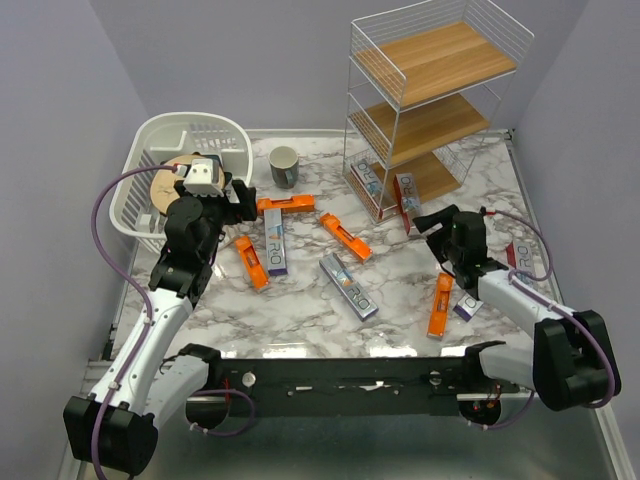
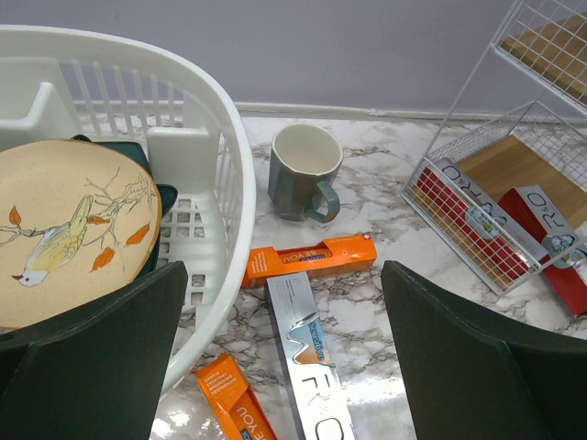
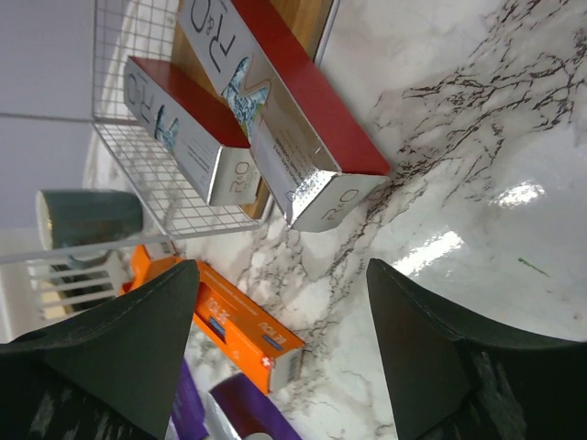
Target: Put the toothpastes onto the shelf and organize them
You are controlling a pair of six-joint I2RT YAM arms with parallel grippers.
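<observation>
The white wire shelf stands at the back right. On its bottom board lies one silver-red toothpaste. A second silver-red one pokes out of that tier, its end down on the marble. My right gripper is open just in front of that end, nothing between its fingers. Orange toothpastes and silver-purple ones lie scattered over the table. My left gripper hangs open above an orange box and a silver box, beside the basket.
A white plastic dish basket holding a bird-pattern plate fills the back left. A grey mug stands between basket and shelf. More boxes lie by my right arm. Walls close in on three sides.
</observation>
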